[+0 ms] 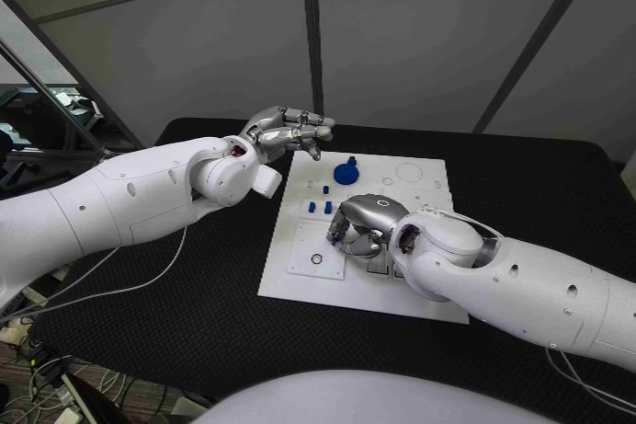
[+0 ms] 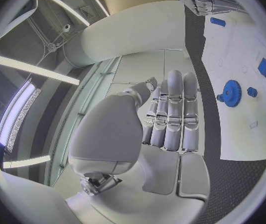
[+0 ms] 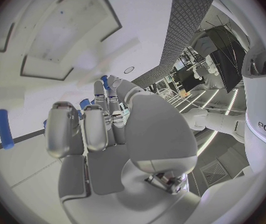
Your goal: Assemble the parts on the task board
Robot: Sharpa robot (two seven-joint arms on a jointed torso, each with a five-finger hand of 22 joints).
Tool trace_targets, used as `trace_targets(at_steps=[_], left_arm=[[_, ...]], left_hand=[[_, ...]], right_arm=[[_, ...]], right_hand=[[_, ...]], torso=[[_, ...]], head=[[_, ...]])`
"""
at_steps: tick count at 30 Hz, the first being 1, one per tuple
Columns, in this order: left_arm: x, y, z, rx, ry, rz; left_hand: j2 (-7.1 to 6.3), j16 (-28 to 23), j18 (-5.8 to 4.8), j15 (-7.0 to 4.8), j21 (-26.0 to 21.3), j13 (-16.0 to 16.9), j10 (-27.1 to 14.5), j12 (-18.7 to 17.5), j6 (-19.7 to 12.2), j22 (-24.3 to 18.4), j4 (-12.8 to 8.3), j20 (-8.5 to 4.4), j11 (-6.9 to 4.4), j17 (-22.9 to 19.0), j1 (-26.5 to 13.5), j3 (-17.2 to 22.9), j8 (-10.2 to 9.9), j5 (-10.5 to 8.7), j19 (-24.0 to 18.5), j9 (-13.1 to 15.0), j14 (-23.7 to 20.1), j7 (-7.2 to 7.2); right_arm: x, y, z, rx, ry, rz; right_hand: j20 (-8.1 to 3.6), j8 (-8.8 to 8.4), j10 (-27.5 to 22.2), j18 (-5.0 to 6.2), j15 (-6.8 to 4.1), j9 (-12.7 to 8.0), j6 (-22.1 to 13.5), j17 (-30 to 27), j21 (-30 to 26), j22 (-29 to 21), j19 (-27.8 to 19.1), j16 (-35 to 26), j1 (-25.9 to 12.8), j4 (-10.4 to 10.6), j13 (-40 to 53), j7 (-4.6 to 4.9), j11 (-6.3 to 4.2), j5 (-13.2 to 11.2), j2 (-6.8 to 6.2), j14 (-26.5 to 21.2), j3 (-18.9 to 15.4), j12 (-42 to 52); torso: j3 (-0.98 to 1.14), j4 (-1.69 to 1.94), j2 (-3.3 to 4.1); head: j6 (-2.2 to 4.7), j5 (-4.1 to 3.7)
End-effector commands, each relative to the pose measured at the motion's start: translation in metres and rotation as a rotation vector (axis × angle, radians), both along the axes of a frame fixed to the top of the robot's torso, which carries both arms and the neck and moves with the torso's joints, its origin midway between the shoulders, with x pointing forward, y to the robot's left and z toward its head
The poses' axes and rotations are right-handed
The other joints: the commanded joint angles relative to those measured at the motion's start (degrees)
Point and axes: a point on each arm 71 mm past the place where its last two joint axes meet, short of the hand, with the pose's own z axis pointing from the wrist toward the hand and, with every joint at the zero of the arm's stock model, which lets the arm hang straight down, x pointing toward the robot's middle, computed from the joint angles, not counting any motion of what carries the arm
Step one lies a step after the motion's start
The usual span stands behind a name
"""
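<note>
The white task board [image 1: 398, 291] lies mid-table. A blue gear [image 1: 346, 173] stands near its far edge, with small blue pegs [image 1: 320, 206] just in front of it. My left hand [image 1: 285, 132] hovers above the board's far left corner; in the left wrist view its fingers [image 2: 173, 114] lie straight and hold nothing, with the gear [image 2: 231, 93] beyond them. My right hand [image 1: 365, 229] is curled down onto the board's middle. Small blue pieces [image 3: 85, 103] show between its fingertips [image 3: 95, 122], and I cannot tell whether one is gripped. Another blue peg [image 3: 4, 129] lies beside it.
Black matting [image 1: 186, 295] covers the table around the board. A raised square insert [image 1: 318, 257] with a small ring sits on the board's left half. Loose cables [image 1: 80, 291] run off the table's left side. Empty round outlines [image 1: 411, 174] mark the board's far right.
</note>
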Motion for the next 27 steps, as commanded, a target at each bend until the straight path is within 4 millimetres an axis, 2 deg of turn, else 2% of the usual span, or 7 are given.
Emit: trace_targets(at_steps=[1, 6, 8, 12, 18, 27], left_arm=[[0.0, -0.002, 0.001, -0.009, 0.002, -0.014], [0.0, -0.002, 0.001, -0.009, 0.005, -0.018], [0.0, -0.002, 0.001, -0.009, 0.007, -0.018], [0.0, -0.002, 0.001, -0.008, 0.008, -0.019], [0.0, 0.0, 0.001, -0.006, 0.01, -0.017], [0.0, 0.002, 0.001, -0.004, 0.011, -0.014]], left_hand=[[0.0, -0.3, -0.27, 0.43, -0.3, 0.1, -0.3, -0.4, -0.1, 0.0, -0.2, 0.27, 0.1, -0.1, -0.4, -0.1, -0.4, 0.06, 0.1, 0.1, -0.1, 0.07], [-0.03, -0.3, -0.27, 0.44, -0.3, 0.1, -0.4, -0.4, -0.2, -0.1, -0.2, 0.27, 0.11, -0.1, -0.4, -0.1, -0.4, 0.02, 0.1, 0.1, -0.1, 0.08], [-0.05, -0.4, -0.27, 0.45, -0.4, 0.1, -0.4, -0.4, -0.2, -0.1, -0.2, 0.28, 0.12, -0.1, -0.5, -0.1, -0.5, -0.03, 0.1, 0.1, -0.1, 0.09], [-0.05, -0.4, -0.27, 0.46, -0.4, 0.1, -0.4, -0.4, -0.2, -0.1, -0.2, 0.28, 0.12, -0.1, -0.5, -0.1, -0.5, -0.04, 0.1, 0.1, -0.1, 0.09], [-0.06, -0.4, -0.27, 0.47, -0.4, 0.1, -0.5, -0.4, -0.2, -0.1, -0.2, 0.29, 0.14, -0.1, -0.5, -0.1, -0.5, -0.08, 0.1, 0.1, -0.1, 0.1], [-0.06, -0.4, -0.27, 0.47, -0.4, 0.1, -0.5, -0.4, -0.2, -0.1, -0.2, 0.29, 0.14, -0.1, -0.5, -0.1, -0.5, -0.08, 0.1, 0.1, -0.1, 0.1]], right_arm=[[0.002, -0.002, -0.003, -0.019, -0.006, -0.018], [0.003, -0.002, -0.002, 0.001, -0.02, -0.023], [0.003, -0.002, -0.001, 0.018, -0.031, -0.027], [0.0, -0.003, 0.002, 0.059, -0.059, -0.027], [-0.004, -0.007, 0.005, 0.1, -0.084, -0.025], [-0.011, -0.025, 0.013, 0.162, -0.117, -0.033]], right_hand=[[0.45, -0.38, -0.7, -0.48, 0.4, -0.2, -0.7, -0.1, -0.4, -0.1, -0.1, -0.2, -0.8, -0.3, -0.2, 0.04, 0.07, -0.1, -0.16, 1.4, 0.0, -0.3], [1.26, -0.52, -5.0, -0.18, 1.55, -1.0, -3.5, -1.0, -1.5, -1.5, -0.8, -0.8, -2.0, -0.9, -1.0, 1.05, 1.25, -0.4, -1.28, 1.1, 0.0, -0.4], [1.8, -0.45, -7.8, 0.5, 1.99, -1.4, -4.6, -2.5, -3.9, -4.6, -2.2, -1.9, -2.2, -1.6, -1.1, 1.43, 1.84, -0.7, -1.93, 0.6, -0.2, -0.3], [2.11, -0.3, -8.9, 0.94, 2.13, -1.5, -4.9, -3.5, -5.5, -6.6, -3.1, -2.6, -2.0, -2.4, -1.0, 1.53, 2.0, -0.2, -2.25, 0.3, -0.4, 0.1], [2.35, -0.46, -10.3, 1.24, 2.33, -1.8, -6.1, -4.3, -6.7, -8.0, -3.6, -3.2, -2.4, -3.4, -1.0, 0.52, 2.23, -0.1, -3.48, 0.0, -1.6, 0.3], [2.4, -0.31, -10.2, 1.24, 2.3, -1.8, -6.6, -4.3, -6.8, -8.0, -3.5, -3.2, -2.4, -4.0, -0.8, 0.5, 2.14, -0.1, -3.48, 0.1, -2.3, 1.1]], torso=[[0.02, 0.03, 0.0], [0.04, 0.01, 0.0], [0.03, -0.02, -0.01], [0.05, -0.06, -0.05], [0.09, -0.06, -0.04], [0.08, -0.06, -0.04]], head=[[-0.03, 0.02], [-0.03, 0.09], [0.03, 0.1], [0.15, 0.05], [0.25, 0.13], [0.51, 0.0]])
